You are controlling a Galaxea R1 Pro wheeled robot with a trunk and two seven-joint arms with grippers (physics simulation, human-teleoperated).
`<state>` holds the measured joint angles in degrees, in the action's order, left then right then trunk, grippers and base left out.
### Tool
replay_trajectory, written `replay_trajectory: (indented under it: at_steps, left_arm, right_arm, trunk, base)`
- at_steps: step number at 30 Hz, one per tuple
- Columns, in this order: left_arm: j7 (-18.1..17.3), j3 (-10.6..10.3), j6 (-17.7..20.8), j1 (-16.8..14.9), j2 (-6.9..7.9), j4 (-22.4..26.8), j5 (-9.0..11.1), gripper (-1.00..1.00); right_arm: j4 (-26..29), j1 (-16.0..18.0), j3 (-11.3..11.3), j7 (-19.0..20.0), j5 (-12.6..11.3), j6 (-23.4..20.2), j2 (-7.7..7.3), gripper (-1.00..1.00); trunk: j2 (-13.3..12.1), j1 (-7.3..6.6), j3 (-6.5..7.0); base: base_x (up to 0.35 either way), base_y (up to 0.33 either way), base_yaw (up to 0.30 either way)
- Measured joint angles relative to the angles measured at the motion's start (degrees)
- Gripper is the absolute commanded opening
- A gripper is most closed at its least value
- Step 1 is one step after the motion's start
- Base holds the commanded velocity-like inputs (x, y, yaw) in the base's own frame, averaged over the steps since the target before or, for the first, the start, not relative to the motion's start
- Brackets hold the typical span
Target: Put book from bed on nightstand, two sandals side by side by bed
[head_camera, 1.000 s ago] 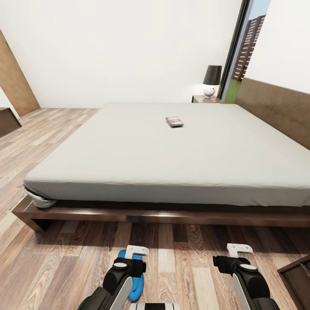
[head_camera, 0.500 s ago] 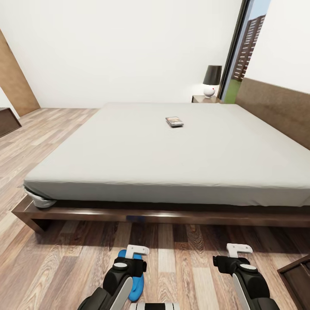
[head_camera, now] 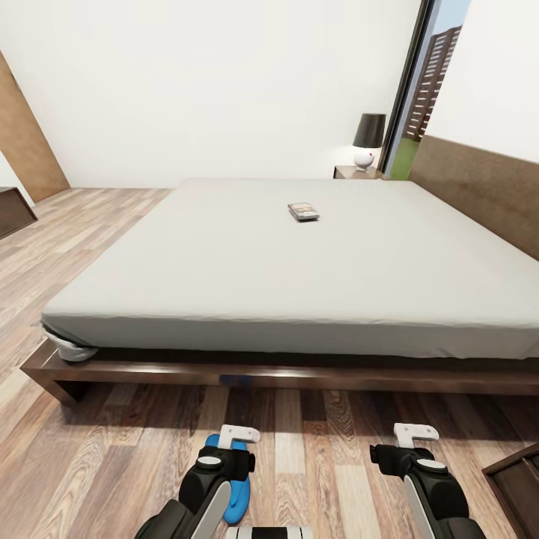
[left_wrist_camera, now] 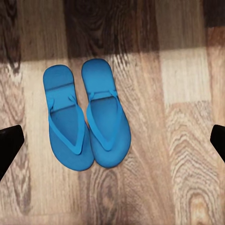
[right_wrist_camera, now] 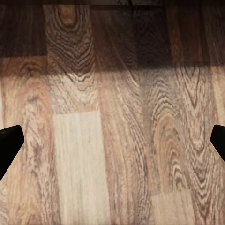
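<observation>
The book (head_camera: 303, 212) lies flat near the middle of the bed's off-white mattress (head_camera: 299, 262). Beyond the far side of the bed stands a nightstand (head_camera: 352, 173) carrying a lamp. Two blue sandals (left_wrist_camera: 65, 124) (left_wrist_camera: 105, 117) lie side by side on the wood floor, toes away from the bed. The left gripper (left_wrist_camera: 112, 145) hangs open above them, its dark fingertips (left_wrist_camera: 9, 146) at the picture's edges. In the head view a blue sandal (head_camera: 239, 490) shows under the left gripper (head_camera: 236, 436). My right gripper (right_wrist_camera: 112, 143) (head_camera: 416, 433) is open over bare floor.
The bed's dark wooden frame (head_camera: 224, 372) runs across just ahead of both arms, with the headboard (head_camera: 479, 187) on the right. A dark wooden furniture corner (head_camera: 520, 475) sits at the lower right. A dark cabinet (head_camera: 11, 211) and a wooden door (head_camera: 26, 142) stand at the left.
</observation>
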<state>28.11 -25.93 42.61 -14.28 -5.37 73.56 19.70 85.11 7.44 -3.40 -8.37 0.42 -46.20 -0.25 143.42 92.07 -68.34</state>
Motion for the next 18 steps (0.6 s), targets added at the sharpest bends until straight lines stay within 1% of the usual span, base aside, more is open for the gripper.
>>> replay_trajectory:
  at_steps: [18]
  left_arm:
    - [0.03, 0.00, 0.00, 0.08, 0.00, 0.53, -0.08, 1.00]
  right_arm:
    - [0.05, 0.00, 0.03, 0.00, 0.00, 0.07, 0.05, 1.00]
  trunk:
    - [0.00, 0.00, 0.00]
  base:
    - [0.000, 0.000, 0.000]
